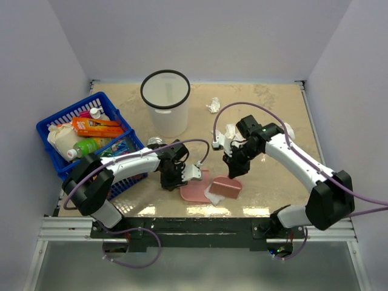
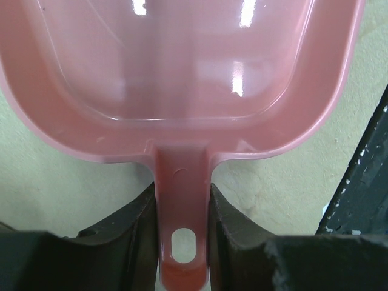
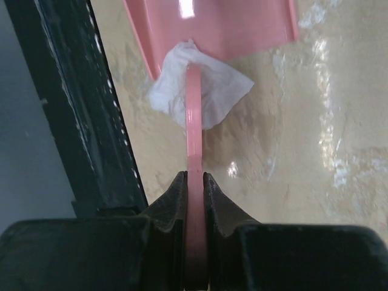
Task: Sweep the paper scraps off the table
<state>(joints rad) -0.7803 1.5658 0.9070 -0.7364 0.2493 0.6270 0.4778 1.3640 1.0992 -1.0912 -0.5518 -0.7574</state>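
Observation:
My left gripper (image 1: 180, 173) is shut on the handle of a pink dustpan (image 1: 195, 187), which lies flat on the beige table (image 1: 273, 109); its empty pan fills the left wrist view (image 2: 182, 73). My right gripper (image 1: 233, 167) is shut on a pink hand brush, seen edge-on in the right wrist view (image 3: 193, 115). One white paper scrap (image 1: 213, 195) lies at the dustpan's mouth, against the brush (image 3: 221, 91). Another scrap (image 1: 213, 104) lies far back, right of the bin. A third white wad (image 1: 230, 131) seems to lie beside my right wrist.
A white bin with a black rim (image 1: 165, 103) stands at the back centre. A blue basket (image 1: 50, 124) full of groceries sits at the left. The metal front rail (image 1: 200, 212) runs just below the dustpan.

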